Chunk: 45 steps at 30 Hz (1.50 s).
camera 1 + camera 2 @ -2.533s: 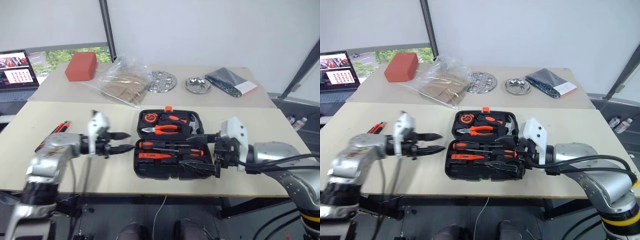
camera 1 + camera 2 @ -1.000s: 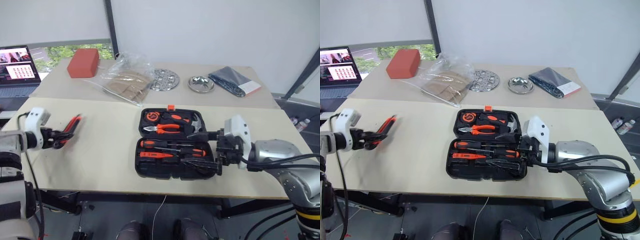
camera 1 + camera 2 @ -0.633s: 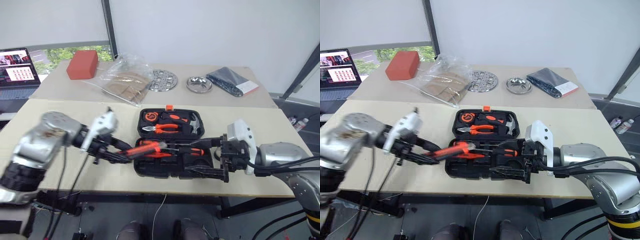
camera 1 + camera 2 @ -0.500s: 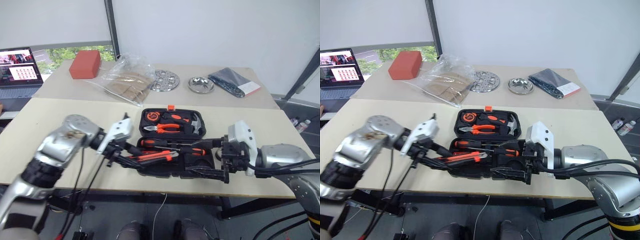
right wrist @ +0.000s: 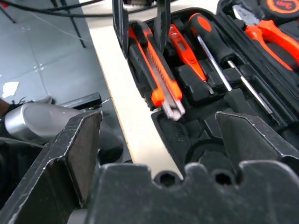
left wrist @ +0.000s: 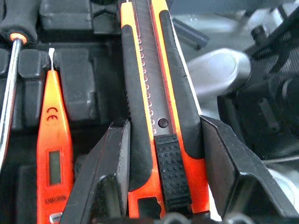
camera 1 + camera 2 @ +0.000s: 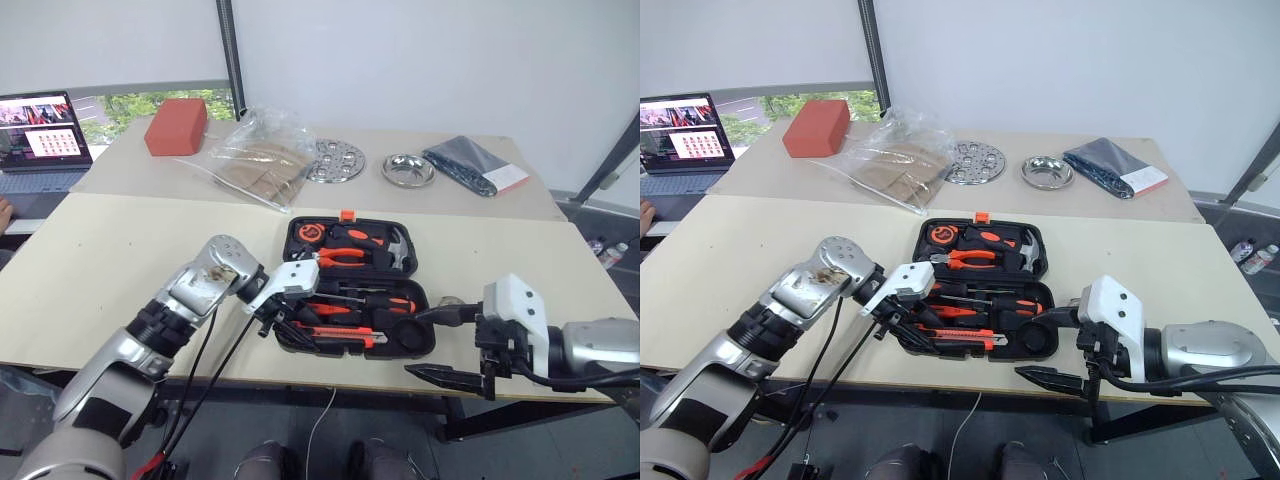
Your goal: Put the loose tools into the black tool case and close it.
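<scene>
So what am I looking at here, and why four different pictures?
It is a two-armed robot at a table. Two pictures come from cameras in its head, looking down over its arms; the other two come from a camera on each wrist. The left tool grips an orange-and-black utility knife, lowering it into the front of an open black tool case that already holds pliers, screwdrivers and an orange tester. The right tool hangs open beside the case, holding nothing. On the far table lie a red block, a plastic bag and a metal bowl.
</scene>
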### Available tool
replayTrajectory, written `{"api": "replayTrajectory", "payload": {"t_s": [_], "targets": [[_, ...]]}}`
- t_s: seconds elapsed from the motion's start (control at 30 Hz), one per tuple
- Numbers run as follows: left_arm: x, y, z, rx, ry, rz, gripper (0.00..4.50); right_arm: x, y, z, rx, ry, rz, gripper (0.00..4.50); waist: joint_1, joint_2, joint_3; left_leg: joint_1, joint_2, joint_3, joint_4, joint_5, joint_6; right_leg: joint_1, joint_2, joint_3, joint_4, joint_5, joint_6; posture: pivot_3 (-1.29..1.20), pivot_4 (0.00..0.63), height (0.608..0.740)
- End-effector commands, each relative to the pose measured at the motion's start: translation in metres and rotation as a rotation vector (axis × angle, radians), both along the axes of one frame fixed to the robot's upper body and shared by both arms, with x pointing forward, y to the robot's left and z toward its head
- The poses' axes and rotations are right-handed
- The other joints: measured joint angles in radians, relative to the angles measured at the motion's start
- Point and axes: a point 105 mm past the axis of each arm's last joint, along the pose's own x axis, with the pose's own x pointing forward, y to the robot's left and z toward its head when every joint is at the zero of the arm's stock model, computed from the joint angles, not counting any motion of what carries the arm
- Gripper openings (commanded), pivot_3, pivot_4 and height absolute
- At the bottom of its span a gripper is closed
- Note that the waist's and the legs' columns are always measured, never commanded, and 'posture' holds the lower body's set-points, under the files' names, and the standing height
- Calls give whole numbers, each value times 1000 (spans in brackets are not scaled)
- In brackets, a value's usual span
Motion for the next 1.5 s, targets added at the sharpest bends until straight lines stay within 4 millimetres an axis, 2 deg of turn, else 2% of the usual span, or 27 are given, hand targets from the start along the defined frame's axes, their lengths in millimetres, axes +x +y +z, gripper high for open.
{"api": "replayTrajectory", "payload": {"t_s": [0.03,0.1,0.13,0.3,0.47,0.57,0.77,0.87,0.9,1.13,1.3,1.4,1.47,1.5], "targets": [[9,-8,3,3,-46,-28,1713,-4,2,8,8,-51,-11,4500,0,0,0,0,0,0,0,0,0,0,0,0,0,0,0,0,150,736],[13,-14,3,-6,-49,-27,1713,-5,2,7,10,-52,-24,4500,2,0,0,0,0,-1,0,0,0,0,0,-1,0,0,0,0,150,736],[14,-16,4,-13,-52,-26,2730,-5,1,7,12,-53,-29,4500,2,0,0,0,0,-1,1,0,1,0,0,-1,0,0,0,0,150,736],[11,-22,22,-87,-26,-53,4414,-5,2,7,34,-53,-41,4500,9,0,0,-1,0,-2,3,-1,2,1,-1,-1,0,0,0,0,150,736],[2,-19,39,-170,0,-70,4469,-7,4,5,40,-44,-40,4500,6,0,0,-3,0,-3,6,-3,5,1,-1,-1,0,1,2,0,150,736],[1,-15,36,-166,-3,-58,3717,-7,4,4,39,-40,-39,4500,4,0,0,-4,0,-3,6,-3,5,1,-1,-1,0,1,2,0,150,736],[8,-15,33,-174,-32,-33,1303,-5,1,4,35,-40,-40,4500,4,0,0,-4,0,-3,8,-3,5,1,-1,-2,0,1,2,0,150,736],[5,-14,23,-131,-58,-69,240,-4,1,4,35,-41,-41,4500,4,0,0,-5,0,-3,8,-3,6,1,-1,-2,0,1,2,0,150,736],[5,-13,19,-117,-63,-74,37,-3,1,4,36,-41,-42,4500,4,0,0,-5,0,-3,8,-3,6,1,-1,-2,0,1,2,0,150,736],[9,-5,-17,51,-175,-129,37,-1,2,5,72,-35,-61,4500,3,0,0,-5,0,-4,8,-3,6,1,-1,-2,0,1,2,0,150,736],[14,-2,-23,70,-200,-119,37,1,1,3,78,-35,-83,4500,3,1,-1,-4,1,-4,9,-3,6,2,-1,-2,0,2,2,0,150,736],[18,-6,-13,21,-205,-89,37,2,-4,2,69,-41,-112,4500,5,2,-2,-3,1,-5,10,-4,7,4,-1,-2,0,2,3,0,150,736],[17,-11,7,-79,-185,-71,37,2,-13,1,53,-39,-153,4500,5,2,-2,-1,1,-5,10,-6,10,6,-2,-2,0,2,3,0,150,736],[15,-13,24,-162,-160,-53,272,2,-22,-1,42,-29,-194,4500,5,2,-2,-1,1,-5,10,-6,10,6,-2,-2,0,2,4,0,150,736]]}}
